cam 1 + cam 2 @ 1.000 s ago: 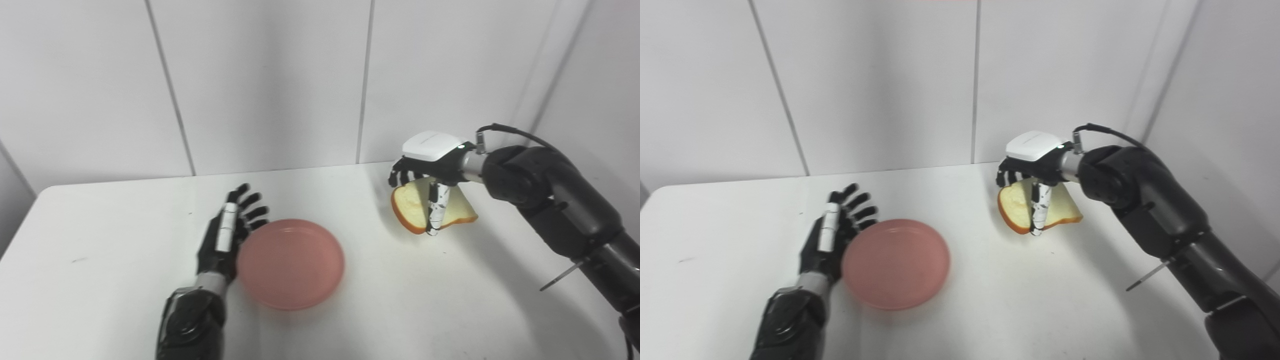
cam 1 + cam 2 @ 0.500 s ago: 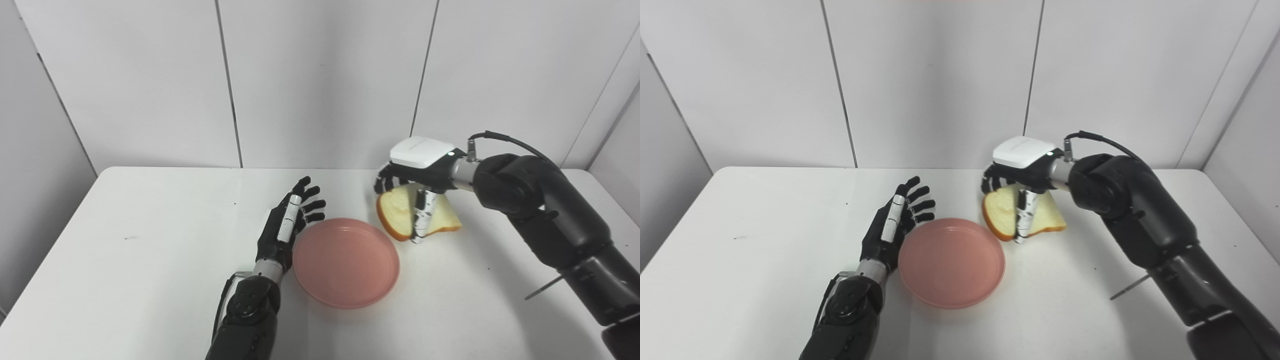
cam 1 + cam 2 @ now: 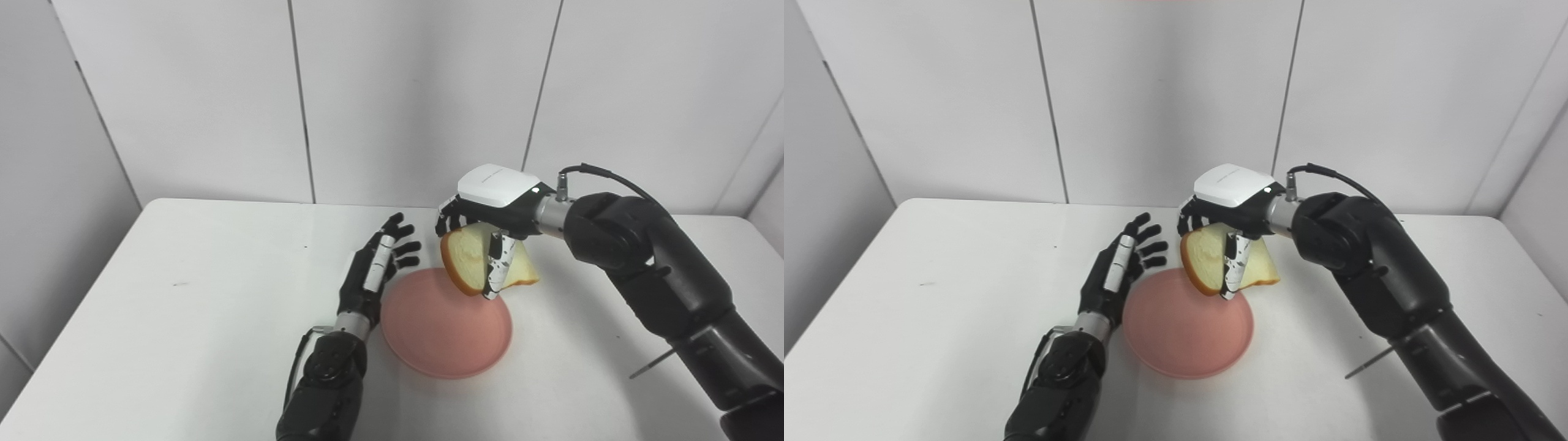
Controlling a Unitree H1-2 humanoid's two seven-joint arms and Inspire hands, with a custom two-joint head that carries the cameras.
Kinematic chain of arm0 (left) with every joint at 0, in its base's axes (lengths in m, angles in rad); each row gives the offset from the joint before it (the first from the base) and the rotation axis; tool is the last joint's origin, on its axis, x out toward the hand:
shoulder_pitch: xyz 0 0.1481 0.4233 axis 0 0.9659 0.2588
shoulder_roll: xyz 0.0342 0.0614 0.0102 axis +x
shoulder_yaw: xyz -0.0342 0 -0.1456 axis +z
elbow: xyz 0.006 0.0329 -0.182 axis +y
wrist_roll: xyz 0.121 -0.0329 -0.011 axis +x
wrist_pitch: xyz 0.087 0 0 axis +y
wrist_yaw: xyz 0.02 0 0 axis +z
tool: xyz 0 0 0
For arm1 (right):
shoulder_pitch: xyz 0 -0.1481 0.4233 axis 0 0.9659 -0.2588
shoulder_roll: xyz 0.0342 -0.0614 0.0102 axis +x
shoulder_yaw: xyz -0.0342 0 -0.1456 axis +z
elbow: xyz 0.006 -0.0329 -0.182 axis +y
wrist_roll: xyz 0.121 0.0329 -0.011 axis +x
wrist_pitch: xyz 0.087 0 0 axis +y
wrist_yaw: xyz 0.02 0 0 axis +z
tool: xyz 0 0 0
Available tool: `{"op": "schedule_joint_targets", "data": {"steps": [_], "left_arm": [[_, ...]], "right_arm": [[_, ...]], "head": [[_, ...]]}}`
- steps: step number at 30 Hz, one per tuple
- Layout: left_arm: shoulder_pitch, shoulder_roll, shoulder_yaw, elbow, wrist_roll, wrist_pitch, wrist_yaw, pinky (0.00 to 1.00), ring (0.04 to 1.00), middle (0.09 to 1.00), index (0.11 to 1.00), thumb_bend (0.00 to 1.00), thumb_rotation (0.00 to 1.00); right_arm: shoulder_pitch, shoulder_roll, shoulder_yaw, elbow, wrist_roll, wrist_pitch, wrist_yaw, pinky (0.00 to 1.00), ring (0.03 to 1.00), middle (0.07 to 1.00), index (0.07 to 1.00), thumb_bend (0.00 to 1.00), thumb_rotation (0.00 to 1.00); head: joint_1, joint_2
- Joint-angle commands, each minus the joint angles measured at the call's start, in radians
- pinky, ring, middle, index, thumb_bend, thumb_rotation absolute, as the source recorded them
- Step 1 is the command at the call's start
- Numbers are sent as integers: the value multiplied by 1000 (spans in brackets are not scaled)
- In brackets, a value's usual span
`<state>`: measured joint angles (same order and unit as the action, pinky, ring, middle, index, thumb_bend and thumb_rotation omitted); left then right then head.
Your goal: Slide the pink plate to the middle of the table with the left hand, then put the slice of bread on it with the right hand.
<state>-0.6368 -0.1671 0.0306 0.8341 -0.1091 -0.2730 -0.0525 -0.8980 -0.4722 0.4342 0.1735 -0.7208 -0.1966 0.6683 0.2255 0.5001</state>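
A white table point(image 3: 184, 343) is seen in front of a pale panelled wall point(image 3: 398, 92), and most of its surface is bare. Near the middle of the table the pink plate point(image 3: 441, 340) is set flat, round and shallow. The right hand point(image 3: 490, 205) is held above the far right edge of the plate, its white-backed palm turned downward and its fingers point(image 3: 497, 269) closed around the slice of bread point(image 3: 468, 263). The slice is gripped by its upper part and is tilted, its brown crust turned toward the plate; it is lifted clear of the table and partly overlaps the plate's far rim in both views. Whether its lowest edge touches the plate cannot be told. The left hand point(image 3: 373, 275) is placed just beside the plate's left rim, standing on its edge with the fingers straight and spread apart, nothing held in it; whether it touches the rim cannot be told.
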Motion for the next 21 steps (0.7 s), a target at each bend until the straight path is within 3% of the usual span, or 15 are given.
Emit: {"op": "schedule_joint_targets", "data": {"steps": [1, 4, 10, 21], "left_arm": [[47, -6, 8, 43, -9, 62, 9, 656, 740, 839, 849, 775, 820], [48, -3, 8, 40, -6, 58, 10, 643, 730, 840, 847, 779, 824], [45, -4, 8, 47, -7, 60, 8, 669, 746, 839, 849, 779, 827], [48, 5, 10, 37, -9, 60, 5, 666, 744, 844, 857, 778, 828]], "right_arm": [[-35, 12, -8, -33, 3, 8, -20, 425, 520, 626, 637, 973, 170], [-29, 27, 3, -32, 0, 9, -13, 464, 554, 641, 642, 970, 162], [0, 64, 1, -40, 17, 22, -11, 434, 519, 618, 638, 963, 128], [52, 61, 18, -45, -9, 14, 4, 463, 541, 630, 639, 995, 180]], "head": [[-1, 3], [-5, 2], [-7, 4], [-20, 8]]}}
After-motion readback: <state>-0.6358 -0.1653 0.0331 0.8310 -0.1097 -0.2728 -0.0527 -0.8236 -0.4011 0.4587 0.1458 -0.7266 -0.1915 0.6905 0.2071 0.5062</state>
